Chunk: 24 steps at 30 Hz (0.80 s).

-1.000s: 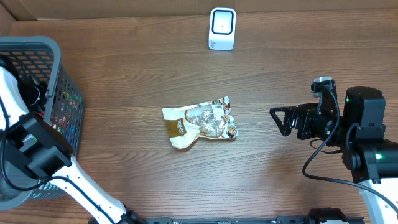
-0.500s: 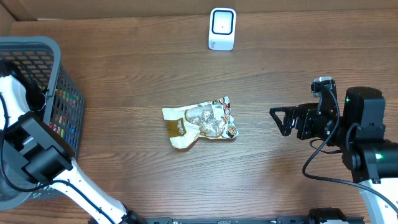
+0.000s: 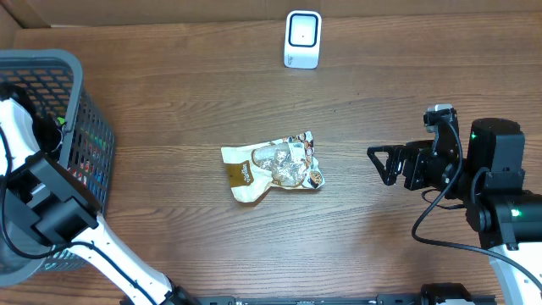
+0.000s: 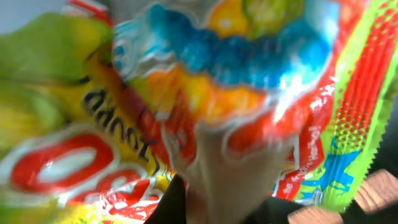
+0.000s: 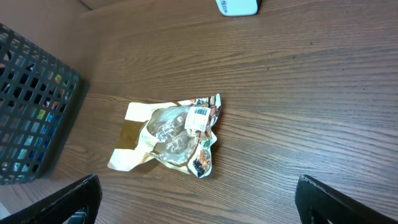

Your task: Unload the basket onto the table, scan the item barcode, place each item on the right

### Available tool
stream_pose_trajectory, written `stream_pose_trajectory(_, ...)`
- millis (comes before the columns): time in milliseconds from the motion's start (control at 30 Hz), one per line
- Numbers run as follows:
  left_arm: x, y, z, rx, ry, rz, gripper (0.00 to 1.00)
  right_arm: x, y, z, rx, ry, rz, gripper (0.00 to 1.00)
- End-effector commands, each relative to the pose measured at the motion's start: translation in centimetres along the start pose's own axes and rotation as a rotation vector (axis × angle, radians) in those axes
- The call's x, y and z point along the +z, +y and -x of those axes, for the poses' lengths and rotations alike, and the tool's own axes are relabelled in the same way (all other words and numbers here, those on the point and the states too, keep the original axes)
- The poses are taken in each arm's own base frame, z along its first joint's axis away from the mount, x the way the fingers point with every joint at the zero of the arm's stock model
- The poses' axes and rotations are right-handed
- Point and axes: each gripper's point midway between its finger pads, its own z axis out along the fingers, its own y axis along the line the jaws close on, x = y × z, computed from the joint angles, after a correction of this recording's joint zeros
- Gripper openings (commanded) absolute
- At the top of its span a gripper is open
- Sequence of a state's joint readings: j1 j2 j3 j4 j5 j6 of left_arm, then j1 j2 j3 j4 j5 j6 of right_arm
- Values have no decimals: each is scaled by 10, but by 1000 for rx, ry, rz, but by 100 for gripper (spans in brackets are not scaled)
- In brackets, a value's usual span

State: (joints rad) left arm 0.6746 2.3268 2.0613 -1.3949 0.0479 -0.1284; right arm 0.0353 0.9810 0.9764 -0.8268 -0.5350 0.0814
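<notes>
Left wrist view crammed with colourful packet (image 4: 205, 93), left jaws pinching it inside the basket (image 3: 59, 63) for lifting to the scanner (image 3: 302, 38), right gripper (image 3: 380, 166) spread, idle.

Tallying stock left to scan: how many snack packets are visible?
2. A crumpled packet lies mid-table; a colourful packet fills the left wrist view, apparently inside the basket. More may be hidden in the basket.

under me a brown wooden table (image 3: 169, 212), grain running 9 to 3 o'clock; a tan cardboard wall (image 3: 169, 10) borders it at 12 o'clock.
</notes>
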Motion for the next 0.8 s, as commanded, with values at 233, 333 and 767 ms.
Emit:
stream_pose_trajectory(233,-166,-10,5,-16,-366,-59,5,-4,6,9,-5,-26,13,100)
stream_pose_trajectory(333,-198,-10,-7,-13,-444,-69,4,-4,7,9,3,-26,16,100)
stream_pose_trajectory(767,-166,-3,-8,-65,-364,-40,71,-4,7,9,2,-25,16,100)
